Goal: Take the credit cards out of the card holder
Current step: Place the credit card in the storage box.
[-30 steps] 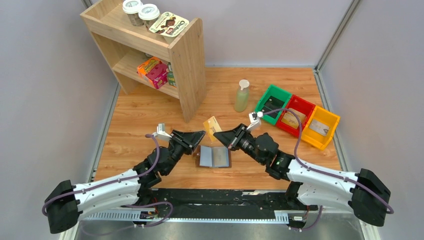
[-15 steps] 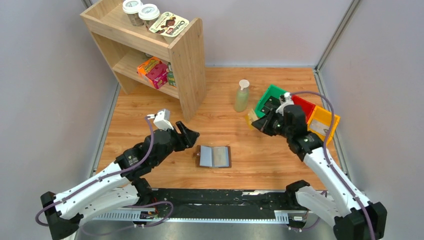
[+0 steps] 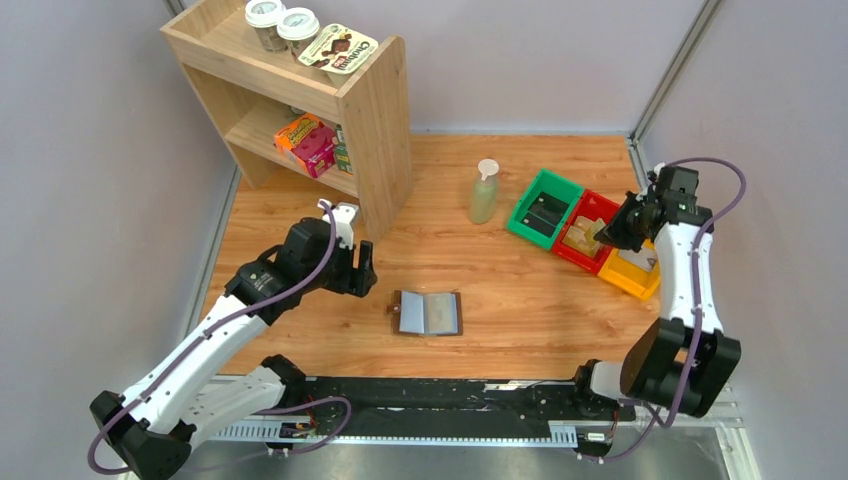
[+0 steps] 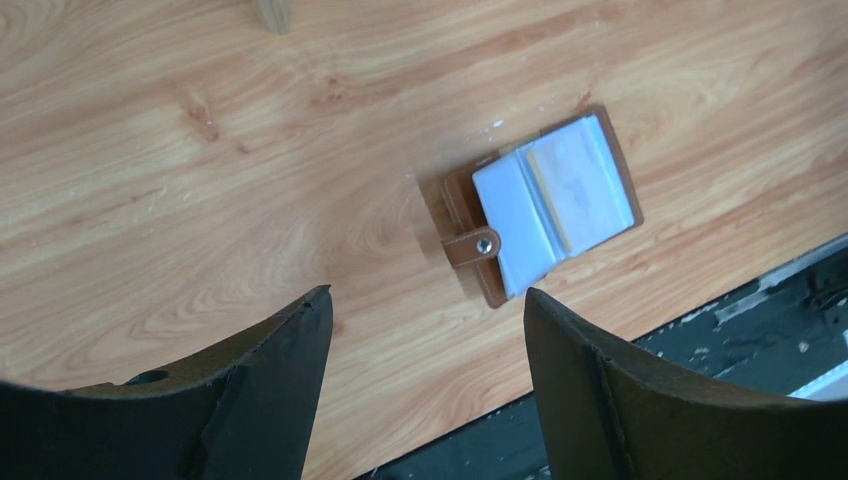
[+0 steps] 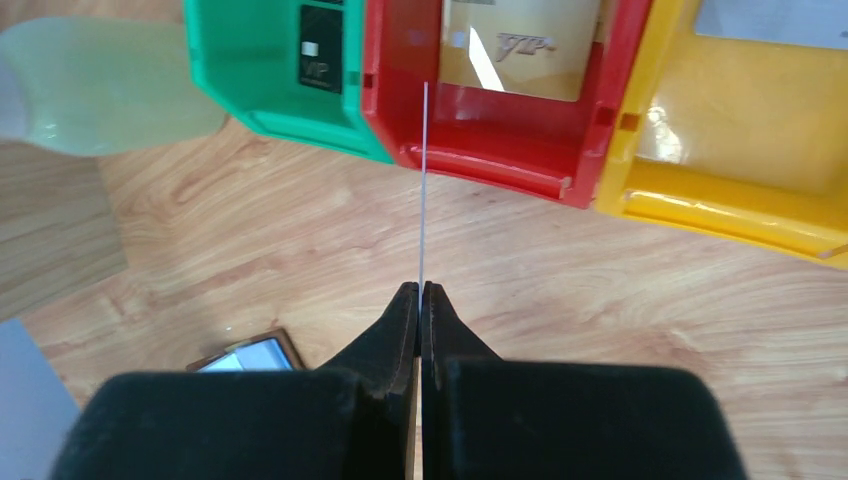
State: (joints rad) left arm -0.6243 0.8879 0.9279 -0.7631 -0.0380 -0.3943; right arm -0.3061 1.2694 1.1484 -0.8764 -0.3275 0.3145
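The brown leather card holder (image 3: 428, 313) lies open and flat on the wooden counter (image 3: 500, 290), near the front edge at centre, with its grey-blue pocket panels facing up and its snap tab to the left. The left jaws hang just left of it and slightly farther back, clear of the leather, spread wide with nothing between them. In the left wrist view the card holder (image 4: 545, 205) sits beyond the gap, closer to the right-hand finger. The right jaws are well apart from it at the far right, over the red bin (image 3: 590, 232), pressed together on a credit card (image 5: 423, 190) that shows only as a thin pale edge. A gold card (image 5: 520, 45) lies in the red bin, and a dark card (image 5: 320, 48) lies in the green bin (image 3: 545, 208) to its left.
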